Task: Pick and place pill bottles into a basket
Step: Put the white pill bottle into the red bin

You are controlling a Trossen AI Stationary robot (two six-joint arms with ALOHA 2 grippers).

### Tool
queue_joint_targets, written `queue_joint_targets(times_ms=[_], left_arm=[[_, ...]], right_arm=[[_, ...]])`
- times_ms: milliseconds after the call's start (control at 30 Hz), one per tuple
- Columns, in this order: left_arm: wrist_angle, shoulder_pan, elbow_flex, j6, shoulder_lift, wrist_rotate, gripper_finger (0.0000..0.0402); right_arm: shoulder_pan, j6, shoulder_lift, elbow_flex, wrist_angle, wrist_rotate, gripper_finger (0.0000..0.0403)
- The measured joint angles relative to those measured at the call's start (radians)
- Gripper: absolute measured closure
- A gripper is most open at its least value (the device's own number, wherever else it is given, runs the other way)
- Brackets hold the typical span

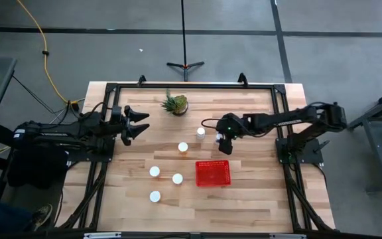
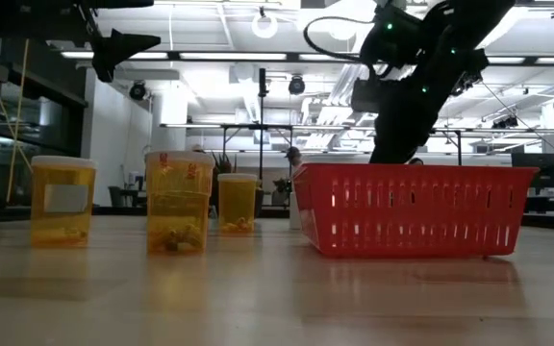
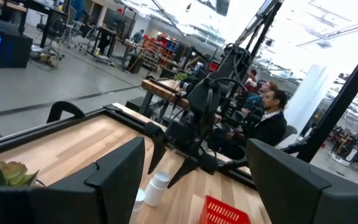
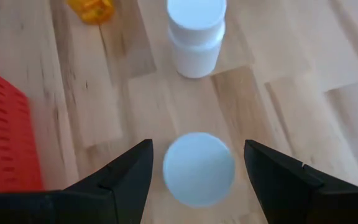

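The red basket [image 1: 213,173] looks empty; the right claw [image 4: 197,163] hangs spread over one pill bottle [image 4: 198,168], nothing gripped.

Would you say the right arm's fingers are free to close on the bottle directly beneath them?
Probably yes: the right gripper is open, its fingers straddle the bottle's cap, and nothing stands between them.

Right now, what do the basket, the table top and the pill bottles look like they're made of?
The basket looks like glossy red molded plastic, judging by its slotted sides. The table top looks like pale wood planks with visible grain and seams. The pill bottles look like translucent amber plastic with white caps, probably plastic too; two by the right hand look all white.
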Motion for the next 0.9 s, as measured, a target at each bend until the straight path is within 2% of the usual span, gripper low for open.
queue_joint_targets(times_ms=[367,533,900], left_arm=[[0.003,0.000,0.000,0.000,0.000,-0.011,0.0087],[0.003,0.000,0.000,0.000,0.000,-0.016,0.0087],[0.003,0.000,0.000,0.000,0.000,-0.017,0.0087]], right_arm=[[-0.003,-0.015,0.042,0.000,-0.002,-0.011,0.0159],[-0.003,0.007,0.042,0.000,0.001,0.025,0.0161],[-0.002,0.035,0.042,0.000,0.002,0.026,0.0203]])
